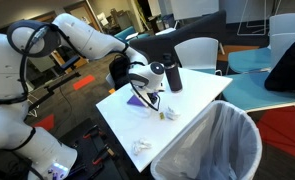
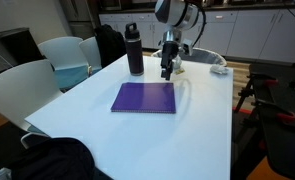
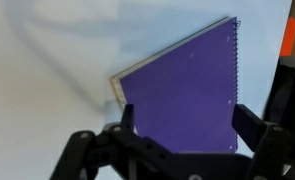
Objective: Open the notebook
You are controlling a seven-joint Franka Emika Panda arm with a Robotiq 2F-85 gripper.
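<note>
The notebook (image 2: 144,97) lies closed and flat on the white table (image 2: 202,125), purple cover up. In an exterior view it shows as a small purple patch (image 1: 137,99) under the arm. The wrist view fills with its cover (image 3: 182,85), spiral binding along the right edge. My gripper (image 2: 167,70) hangs above the table near the notebook's far edge, jaws open and empty. In the wrist view the gripper (image 3: 185,125) has its two black fingers (image 3: 249,125) spread either side of the cover, clear of it.
A black bottle (image 2: 135,50) stands just behind the notebook, close to the gripper. Crumpled white paper (image 1: 142,147) lies near the table's edge. A bin with a clear bag (image 1: 215,145) stands against the table. White chairs (image 2: 57,55) and a dark bag (image 2: 57,160) surround it.
</note>
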